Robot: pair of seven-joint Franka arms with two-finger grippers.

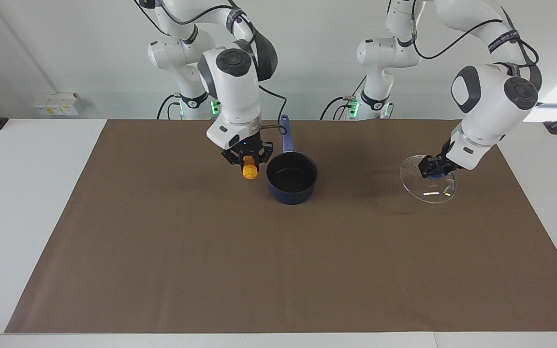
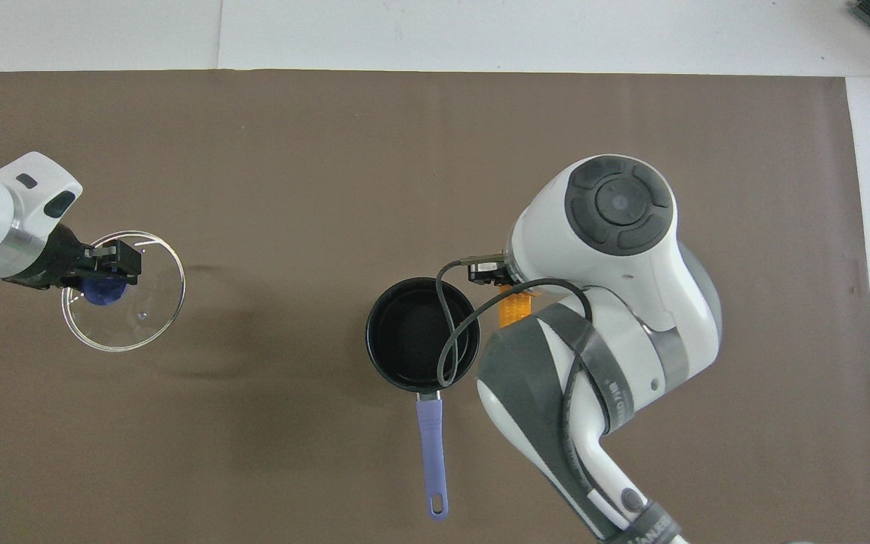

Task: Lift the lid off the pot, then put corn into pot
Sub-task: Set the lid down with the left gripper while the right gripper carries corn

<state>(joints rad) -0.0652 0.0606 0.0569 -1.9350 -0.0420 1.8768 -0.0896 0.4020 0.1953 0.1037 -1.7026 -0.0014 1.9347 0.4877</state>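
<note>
now one pot (image 1: 291,178), right gripper (image 1: 248,166) pinching one corn (image 1: 249,171), left gripper (image 1: 434,169) clamping one lid (image 1: 428,186).

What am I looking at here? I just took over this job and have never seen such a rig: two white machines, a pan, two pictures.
These are two robot arms at a table covered by a brown mat. One picture faces the robots from across the table; the other looks steeply down from above their own end, so its sides are swapped.

The pot stands open on the mat, its handle pointing toward the robots.

The right gripper is shut on the corn, held in the air just beside the pot's rim, not yet over the opening.

The left gripper is shut on the blue knob of the glass lid, held roughly level in the air at the left arm's end of the table.
</note>
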